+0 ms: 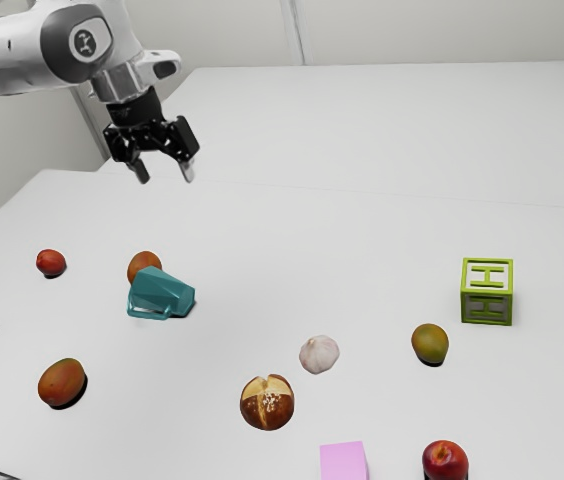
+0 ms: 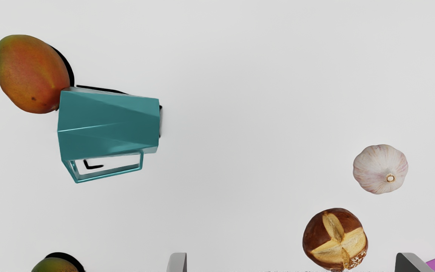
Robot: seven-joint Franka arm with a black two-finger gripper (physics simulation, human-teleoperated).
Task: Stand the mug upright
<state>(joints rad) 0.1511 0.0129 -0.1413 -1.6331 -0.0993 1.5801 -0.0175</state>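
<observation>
The mug (image 1: 159,293) lies on its side on the table (image 1: 362,235), toward the exterior view's left, with a mango (image 1: 144,264) beside it. The gripper (image 1: 165,178) is well above, its jaws parted and holding nothing.

In the wrist view, the fingers (image 2: 178,263) stand wide apart, and the mango sits against or just beside the mug's wider end; which end is the mouth, I can't tell. Best to settle that first, then straddle the body away from the mango and handle (image 2: 110,175), grip firmly, lift a little, turn base-down, and let go only once it sits flat.
</observation>
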